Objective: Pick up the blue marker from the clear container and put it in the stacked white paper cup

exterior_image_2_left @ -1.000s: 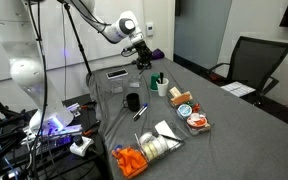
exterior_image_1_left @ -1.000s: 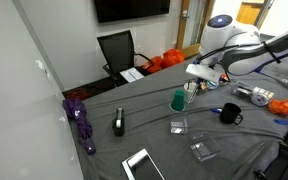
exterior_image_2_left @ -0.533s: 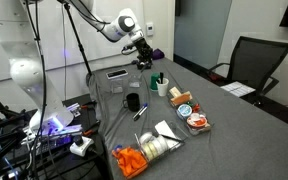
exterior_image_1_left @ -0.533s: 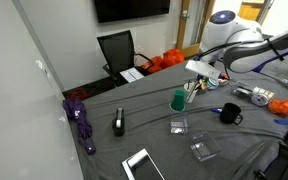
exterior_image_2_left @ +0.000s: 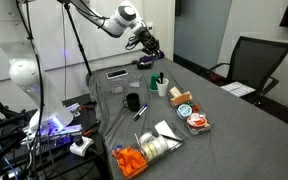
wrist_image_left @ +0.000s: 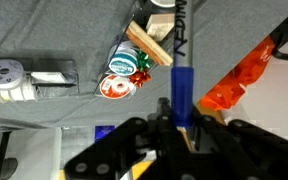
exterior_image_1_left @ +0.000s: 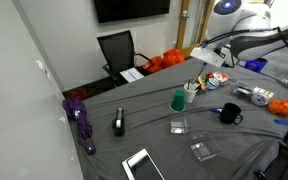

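Gripper (wrist_image_left: 181, 130) high over the grey table (exterior_image_1_left: 144, 108), fingers clamped on the blue marker (wrist_image_left: 182, 92), which is held in the air well above the stacked white paper cup (exterior_image_1_left: 190, 92) beside the green cup (exterior_image_1_left: 178, 99); the clear container (exterior_image_1_left: 178, 126) sits nearer, apart.

Pincer (exterior_image_2_left: 149, 46) high above gray table (exterior_image_2_left: 234, 130)

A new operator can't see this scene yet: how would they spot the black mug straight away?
In an exterior view, find the grey table and the teal-green cup standing near its middle. The black mug sits apart from that cup, on the side away from the office chair. It is the only black cup there.
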You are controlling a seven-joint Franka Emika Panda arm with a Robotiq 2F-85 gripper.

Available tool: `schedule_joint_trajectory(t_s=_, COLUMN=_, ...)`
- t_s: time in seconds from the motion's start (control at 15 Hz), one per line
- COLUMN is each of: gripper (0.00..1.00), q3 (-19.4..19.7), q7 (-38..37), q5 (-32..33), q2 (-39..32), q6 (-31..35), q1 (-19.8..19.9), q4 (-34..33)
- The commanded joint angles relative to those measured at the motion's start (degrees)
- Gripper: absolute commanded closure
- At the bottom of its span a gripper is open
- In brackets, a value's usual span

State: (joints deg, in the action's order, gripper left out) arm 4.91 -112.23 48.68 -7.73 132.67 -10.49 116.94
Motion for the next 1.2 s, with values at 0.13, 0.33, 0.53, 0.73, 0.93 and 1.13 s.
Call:
schedule_joint_trajectory(t_s=0.13, gripper=0.96, q3=-1.22, q7=-6.69, q5=7.52, q2=-2.84, q6=-7.79, q1=3.00, q4=-5.78)
schedule_joint_trajectory(t_s=0.33, gripper=0.96, q3=-1.32, q7=-8.19, q5=8.54, q2=-4.66, q6=-11.15, q1=3.80, q4=-8.02)
schedule_joint_trajectory(t_s=0.53, gripper=0.96, q3=-1.38, q7=-9.86, q5=8.16, q2=-7.15, q6=-12.14, q1=4.19, q4=-10.03)
schedule_joint_trajectory(t_s=0.73, gripper=0.96, q3=-1.53, q7=-11.77, q5=7.57, q2=-11.32, q6=-12.84, q1=3.76, q4=-13.28)
schedule_joint_trajectory(t_s=0.93, gripper=0.96, q3=-1.82, q7=-12.97, q5=6.92, q2=-15.16, q6=-14.45, q1=3.17, q4=-16.40)
schedule_joint_trajectory(t_s=1.13, gripper=0.96, q3=-2.53, q7=-11.99, q5=5.19, q2=-18.59, q6=-16.96, q1=2.74, q4=-19.44)
